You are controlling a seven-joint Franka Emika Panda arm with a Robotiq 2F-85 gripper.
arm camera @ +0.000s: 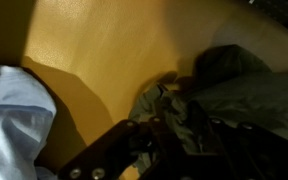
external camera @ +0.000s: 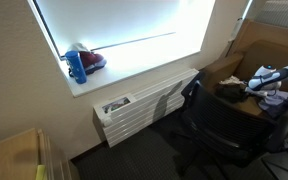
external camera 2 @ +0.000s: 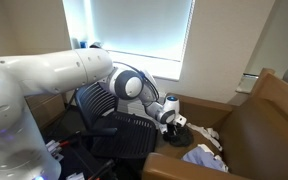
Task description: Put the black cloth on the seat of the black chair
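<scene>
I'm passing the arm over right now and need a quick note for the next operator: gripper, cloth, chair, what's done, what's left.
Gripper: down at the black cloth; the fingers are partly open; the views don't tell if they are closing.
Black cloth: bunched on the brown couch, apart from a light blue cloth.
Black chair: stands beside the couch.
Done: nothing placed yet.
Left: secure the grasp, lift the cloth, carry it to the chair seat, release.

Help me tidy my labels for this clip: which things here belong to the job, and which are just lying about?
Job: black cloth, black chair, gripper.
Lying about: pale blue cloth, blue bottle.
</scene>
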